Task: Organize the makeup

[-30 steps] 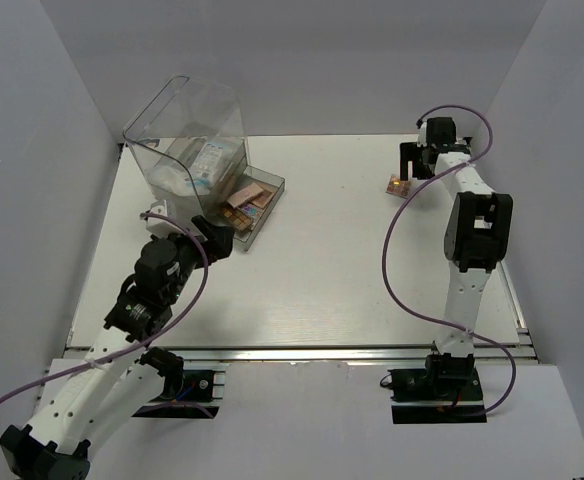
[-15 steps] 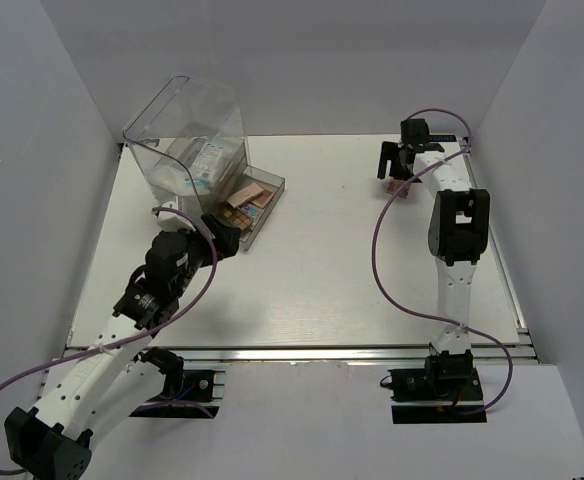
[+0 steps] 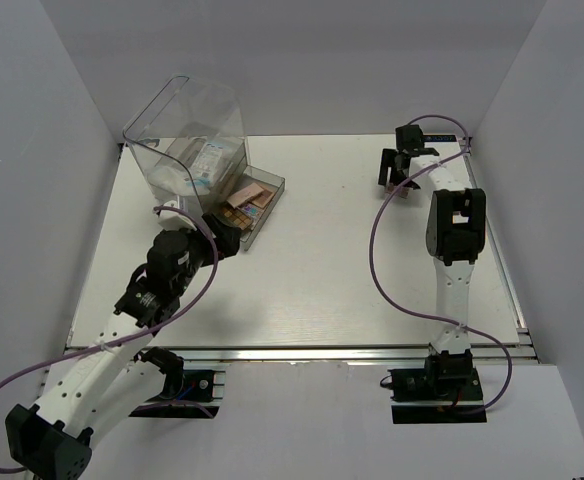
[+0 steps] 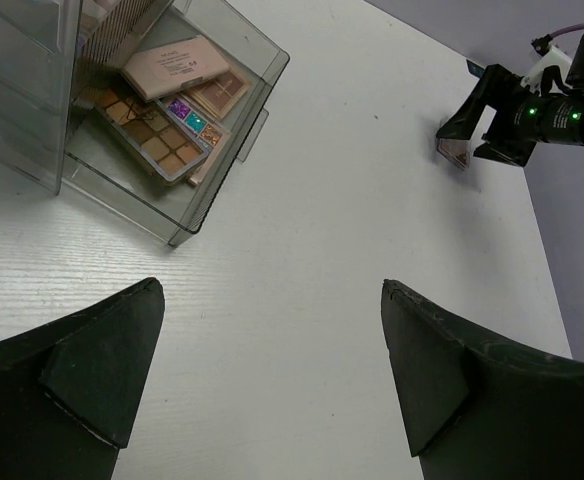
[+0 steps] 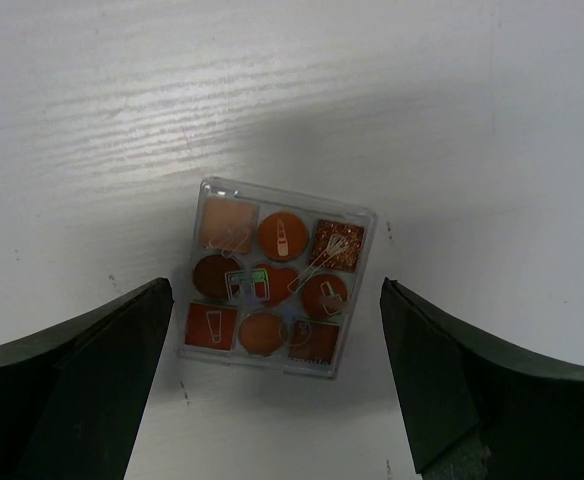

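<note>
Fingers of the right arm hang wide over the small square clear-cased orange eyeshadow palette, flat on the white tabletop, probably squaring for a pinch; left fingers gape too, empty.

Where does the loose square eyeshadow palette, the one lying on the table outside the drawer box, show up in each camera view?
Top external: the palette is at the far right of the table, only a sliver showing beneath the right arm's jaws.
Left wrist: small, at the top right, just under those jaws.
Right wrist: centre of the picture, lying flat on the white table.
Shared landmark: the right arm's open black jaws, right at the palette in all three views.
</note>
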Action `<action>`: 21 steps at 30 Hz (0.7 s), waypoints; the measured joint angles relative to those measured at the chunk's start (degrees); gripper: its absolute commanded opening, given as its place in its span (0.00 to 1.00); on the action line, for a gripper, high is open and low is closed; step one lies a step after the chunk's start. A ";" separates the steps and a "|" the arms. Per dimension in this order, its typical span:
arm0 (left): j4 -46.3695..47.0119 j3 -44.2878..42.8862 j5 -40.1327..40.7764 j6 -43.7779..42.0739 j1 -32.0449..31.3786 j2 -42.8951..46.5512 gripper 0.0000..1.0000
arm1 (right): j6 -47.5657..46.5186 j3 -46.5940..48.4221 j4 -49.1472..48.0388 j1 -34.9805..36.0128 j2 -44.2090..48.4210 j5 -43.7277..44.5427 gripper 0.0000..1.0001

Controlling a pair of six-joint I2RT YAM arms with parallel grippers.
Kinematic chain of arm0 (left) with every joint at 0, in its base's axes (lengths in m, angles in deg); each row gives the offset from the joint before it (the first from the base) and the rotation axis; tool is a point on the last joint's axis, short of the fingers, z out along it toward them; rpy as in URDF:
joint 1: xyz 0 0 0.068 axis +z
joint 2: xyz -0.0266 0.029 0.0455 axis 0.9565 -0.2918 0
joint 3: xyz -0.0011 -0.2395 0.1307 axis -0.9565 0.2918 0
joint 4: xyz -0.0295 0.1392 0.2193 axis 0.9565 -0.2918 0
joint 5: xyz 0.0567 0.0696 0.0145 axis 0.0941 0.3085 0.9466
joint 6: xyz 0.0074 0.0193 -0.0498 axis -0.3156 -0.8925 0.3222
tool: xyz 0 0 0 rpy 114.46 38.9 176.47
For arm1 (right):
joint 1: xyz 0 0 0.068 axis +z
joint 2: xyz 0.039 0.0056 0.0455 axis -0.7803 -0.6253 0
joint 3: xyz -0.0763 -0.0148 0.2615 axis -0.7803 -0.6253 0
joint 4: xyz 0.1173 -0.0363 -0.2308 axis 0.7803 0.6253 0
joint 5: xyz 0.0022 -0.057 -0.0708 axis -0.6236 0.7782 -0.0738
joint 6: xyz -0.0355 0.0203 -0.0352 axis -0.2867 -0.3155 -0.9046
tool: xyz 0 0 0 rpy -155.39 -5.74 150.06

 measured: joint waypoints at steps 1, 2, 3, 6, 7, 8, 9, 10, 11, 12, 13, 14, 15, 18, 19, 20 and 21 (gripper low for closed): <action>-0.02 0.00 0.00 0.00 0.00 -0.09 0.98 | 0.00 -0.50 0.04 0.17 0.00 0.07 0.89; -0.09 0.00 0.00 0.00 0.00 -0.17 0.98 | 0.00 -0.76 0.22 0.35 -0.07 0.17 0.89; -0.26 -0.09 0.00 0.00 0.00 -0.20 0.98 | 0.13 -0.90 0.11 0.46 -0.11 0.28 0.89; -0.76 -0.33 0.02 0.00 0.00 -0.11 0.98 | 0.31 -0.90 -0.07 0.76 -0.20 0.44 0.89; -0.94 -0.44 0.04 0.00 0.00 -0.07 0.98 | 0.46 -0.90 -0.17 0.87 -0.24 0.42 0.89; -1.07 -0.50 0.04 0.00 0.00 0.04 0.98 | 0.72 -0.90 -0.39 0.96 -0.31 0.39 0.87; -1.27 -0.59 0.04 0.02 0.00 0.15 0.98 | 0.85 -0.90 -0.55 0.98 -0.35 0.20 0.82; -1.42 -0.66 0.07 0.02 0.00 0.26 0.98 | 1.09 -0.90 -0.68 0.98 -0.42 -0.26 0.79; -1.49 -0.74 0.07 0.00 0.00 0.37 0.98 | 1.40 -0.90 -0.81 0.98 -0.44 -0.81 0.76; -1.49 -0.83 0.07 0.02 0.00 0.46 0.98 | 1.51 -0.90 -0.85 0.98 -0.46 -1.38 0.70; -1.49 -0.87 0.07 0.00 0.00 0.50 0.98 | 1.60 -0.90 -0.83 0.98 -0.48 -2.14 0.68; -1.55 -0.96 0.07 0.00 0.00 0.52 0.98 | 1.62 -0.90 -0.85 0.98 -0.50 -2.60 0.65; -1.62 -1.07 0.07 0.00 0.00 0.55 0.98 | 1.66 -0.90 -0.85 0.98 -0.50 -3.04 0.59; -1.90 -1.36 0.11 0.00 0.00 0.59 0.98 | 1.53 -0.90 -0.92 0.81 -0.50 -4.74 0.44; -2.08 -1.49 0.13 0.02 0.00 0.61 0.98 | 1.29 -0.90 -0.94 0.72 -0.50 -5.46 0.34; -2.14 -1.53 0.15 0.00 0.00 0.68 0.98 | 1.07 -0.90 -1.03 0.57 -0.50 -6.32 0.34; -2.23 -1.57 0.22 0.00 0.00 0.72 0.98 | 0.44 -0.90 -1.11 0.48 -0.50 -7.10 0.24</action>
